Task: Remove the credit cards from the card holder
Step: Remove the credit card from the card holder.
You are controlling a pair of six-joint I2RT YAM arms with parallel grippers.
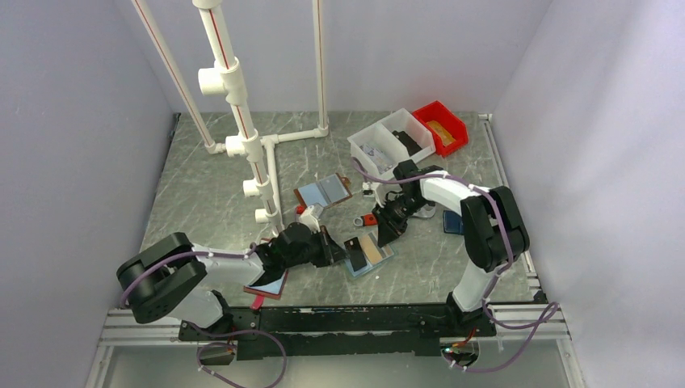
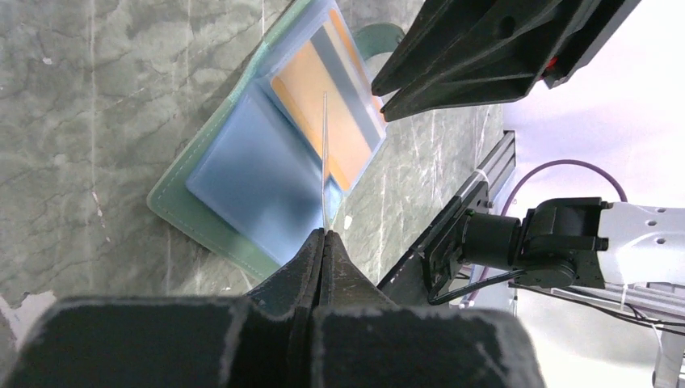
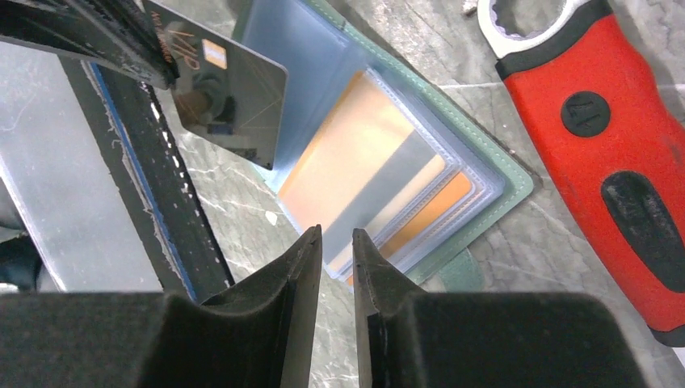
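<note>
Two arms meet over the flat, mint-green-edged card holder point(image 3: 505, 190) with blue-grey translucent panels, which lies open on the grey marbled desk point(image 1: 202, 202) near the middle, between the two grippers. The left arm stretches low from its base and reaches rightward. The left gripper point(image 2: 323, 234) is pinched together on one edge of a thin, glossy dark brown card point(image 3: 230, 97), held above the holder's plain blue-grey panel. Whether the card's lower corner touches the holder I cannot tell. The right arm rises from its base, folds back at the elbow and tilts its wrist down toward the other panel. The right gripper point(image 3: 334, 238) hovers with its jaws a narrow gap apart, nothing between them, over an orange-tan card point(image 3: 355, 153) with a grey stripe tucked in the clear sleeves. A red-handled tool point(image 3: 598, 137) with a black grip lies just beside the holder.
</note>
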